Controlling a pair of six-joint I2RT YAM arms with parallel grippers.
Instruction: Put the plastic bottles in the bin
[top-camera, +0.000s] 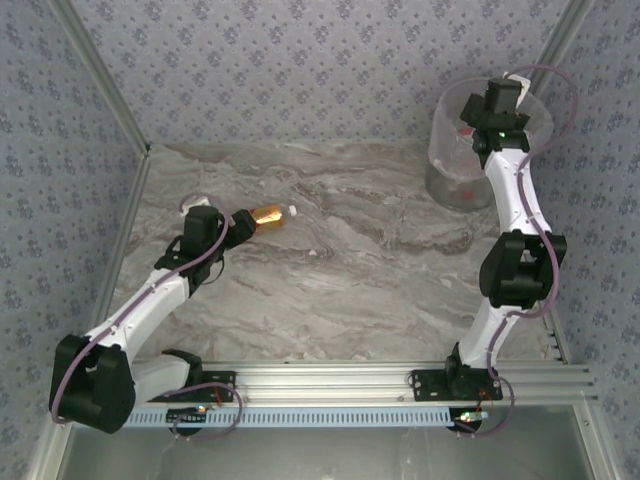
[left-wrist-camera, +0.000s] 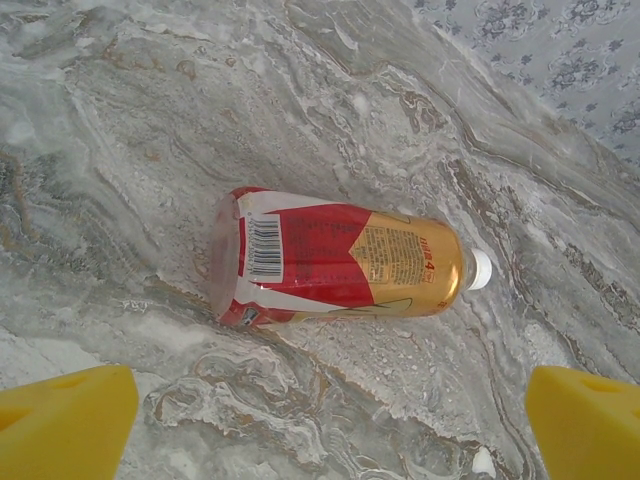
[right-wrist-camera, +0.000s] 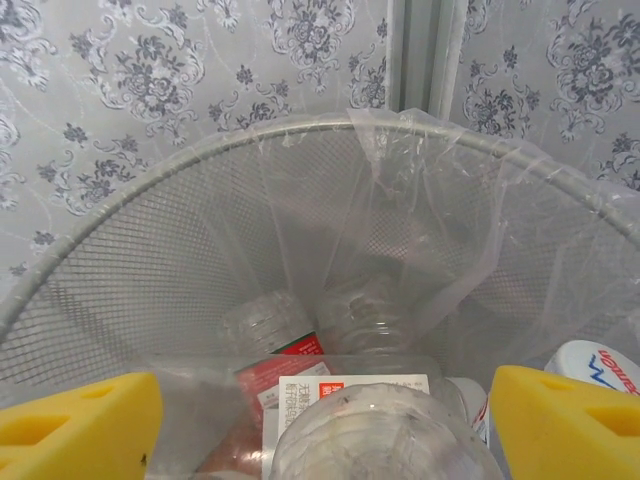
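An amber plastic bottle (top-camera: 268, 214) with a red label and white cap lies on its side on the marble table, cap pointing right. In the left wrist view this bottle (left-wrist-camera: 340, 262) lies just ahead of my left gripper (left-wrist-camera: 330, 420), whose yellow fingers stand wide apart with bare table between them. My left gripper (top-camera: 238, 222) sits just left of the bottle's base. At the back right my right gripper (top-camera: 497, 118) hangs over the bin (top-camera: 450, 170). My right gripper (right-wrist-camera: 325, 430) is open above several bottles lying inside the lined bin (right-wrist-camera: 300, 125); a clear bottle (right-wrist-camera: 385, 435) lies right below it.
Patterned walls and metal frame posts close in the table at the back and both sides. A metal rail runs along the near edge by the arm bases. The bin stands in the back right corner.
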